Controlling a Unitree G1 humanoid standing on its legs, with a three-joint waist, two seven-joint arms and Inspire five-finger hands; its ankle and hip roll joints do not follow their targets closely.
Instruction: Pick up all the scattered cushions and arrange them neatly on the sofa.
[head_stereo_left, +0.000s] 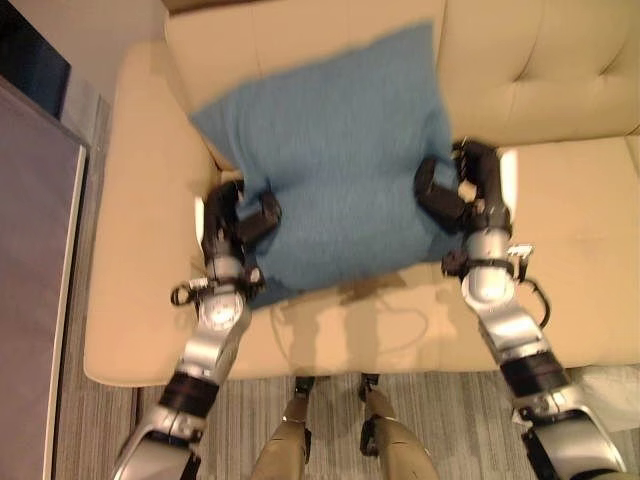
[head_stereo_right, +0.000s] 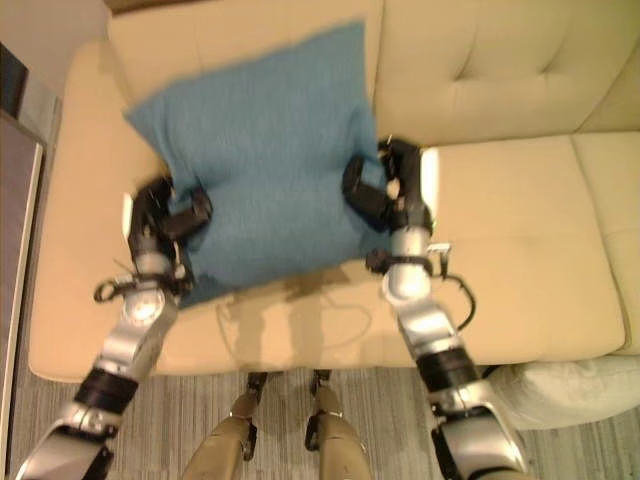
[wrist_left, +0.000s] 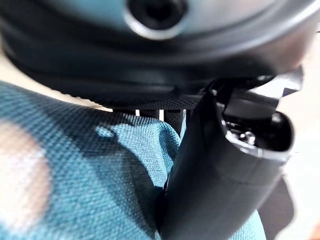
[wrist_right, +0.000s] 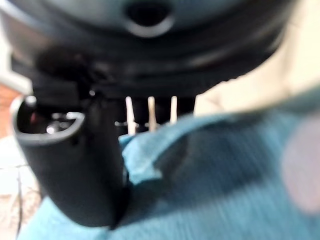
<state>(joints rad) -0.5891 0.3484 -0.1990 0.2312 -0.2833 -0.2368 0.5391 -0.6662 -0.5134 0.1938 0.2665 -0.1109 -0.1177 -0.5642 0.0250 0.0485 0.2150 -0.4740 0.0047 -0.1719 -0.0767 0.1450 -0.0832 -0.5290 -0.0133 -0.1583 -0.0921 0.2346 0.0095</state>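
A square blue woven-fabric cushion (head_stereo_left: 335, 160) sits in the upper middle of the head views, tilted like a diamond over the seat and backrest of a cream leather sofa (head_stereo_left: 560, 230), carried between both hands. The left hand (head_stereo_left: 235, 222), at the centre left of the frame, pinches the cushion's lower left edge, its thumb (wrist_left: 220, 180) pressed on the cloth. The right hand (head_stereo_left: 465, 190), right of centre, grips the cushion's right edge, thumb (wrist_right: 80, 170) clamped on the fabric with the fingers behind it.
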